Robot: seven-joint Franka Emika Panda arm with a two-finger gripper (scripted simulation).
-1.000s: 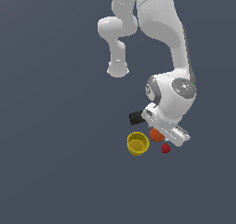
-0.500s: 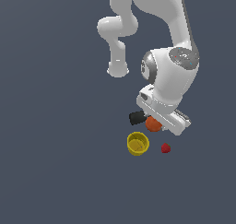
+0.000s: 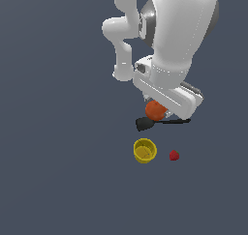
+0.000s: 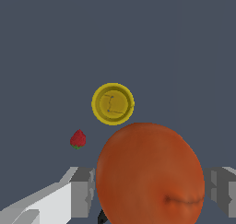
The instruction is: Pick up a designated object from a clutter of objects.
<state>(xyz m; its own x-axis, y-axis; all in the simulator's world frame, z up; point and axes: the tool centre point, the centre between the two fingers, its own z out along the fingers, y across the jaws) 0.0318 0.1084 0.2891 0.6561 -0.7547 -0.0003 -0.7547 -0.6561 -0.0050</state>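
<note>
The round orange fruit (image 3: 155,110) hangs under my hand, well above the floor, and my gripper (image 3: 159,112) is shut on it. In the wrist view the orange fruit (image 4: 150,174) fills the space between the two grey fingers (image 4: 83,192), one pressed against each side. Below lie the yellow cup (image 3: 145,150) (image 4: 113,104), upright with its mouth open, the small red strawberry (image 3: 174,155) (image 4: 78,139), and the black spatula (image 3: 145,124), whose handle runs toward the exterior view's right behind the fruit.
The white arm (image 3: 169,31) rises over the clutter and leaves the spatula handle in view. The floor (image 3: 58,171) around the objects is a plain dark grey surface.
The arm has risen with the orange fruit held between its fingers, lifting it off the floor away from the cup and strawberry. The cup, strawberry and spatula stay where they were.
</note>
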